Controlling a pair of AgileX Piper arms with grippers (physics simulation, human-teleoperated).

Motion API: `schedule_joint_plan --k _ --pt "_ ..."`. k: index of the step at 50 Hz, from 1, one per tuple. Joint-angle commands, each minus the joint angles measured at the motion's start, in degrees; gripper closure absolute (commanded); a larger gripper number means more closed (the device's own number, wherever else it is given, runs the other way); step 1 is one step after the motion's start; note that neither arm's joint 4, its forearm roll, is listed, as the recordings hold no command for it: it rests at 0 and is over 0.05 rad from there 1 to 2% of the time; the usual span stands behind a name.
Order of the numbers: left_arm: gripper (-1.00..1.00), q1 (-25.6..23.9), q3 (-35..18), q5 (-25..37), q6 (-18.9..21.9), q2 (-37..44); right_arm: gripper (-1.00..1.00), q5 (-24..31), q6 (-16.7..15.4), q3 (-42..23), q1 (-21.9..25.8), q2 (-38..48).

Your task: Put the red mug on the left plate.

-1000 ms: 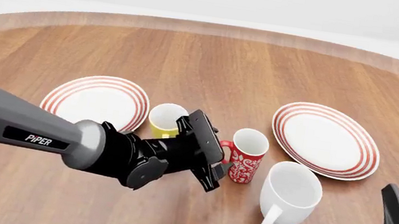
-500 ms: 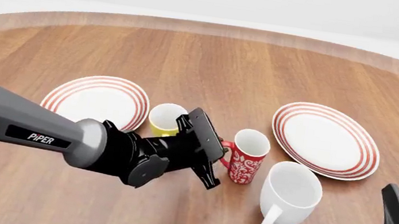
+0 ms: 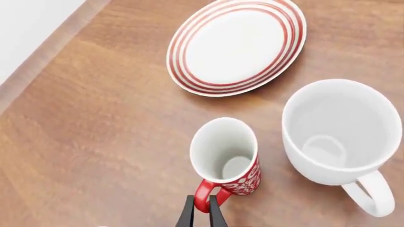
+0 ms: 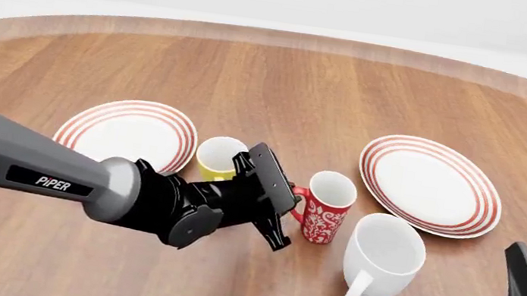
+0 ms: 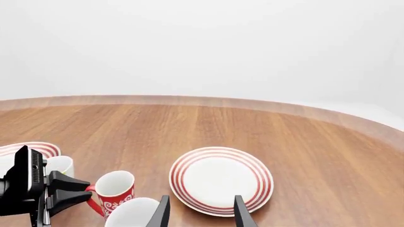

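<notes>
Red mug [image 4: 326,206] handle in left claw [image 3: 200,213].

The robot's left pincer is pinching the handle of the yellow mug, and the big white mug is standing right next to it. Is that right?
Not quite. The left pincer is pinching the handle of the red mug, not the yellow mug, which stands free behind the arm. The left wrist view shows the red handle between the fingers. The big white mug does stand right next to it.

The left gripper [image 3: 202,213] is closed on the red mug [image 3: 226,156]'s handle; the right gripper [image 5: 200,210] is held spread, well apart from it.
</notes>
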Motion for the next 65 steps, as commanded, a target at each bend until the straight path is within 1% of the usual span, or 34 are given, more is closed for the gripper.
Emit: schedule_joint_plan --k 1,11,19,65 --pt "1.00 -0.5 0.3 0.1 -0.2 0.2 -1.00 -0.2 0.0 0.2 0.0 0.0" --pt "1.00 -0.1 -0.1 0.3 -0.5 -0.4 -1.00 0.0 0.0 0.0 0.1 0.0" --pt "1.00 0.3 -0.3 1.0 -2.0 -1.8 -1.00 -0.1 0.0 0.0 0.1 0.0" --pt "1.00 1.4 0.6 2.9 -2.8 -7.5 -1.00 -0.1 0.0 0.0 0.1 0.0"
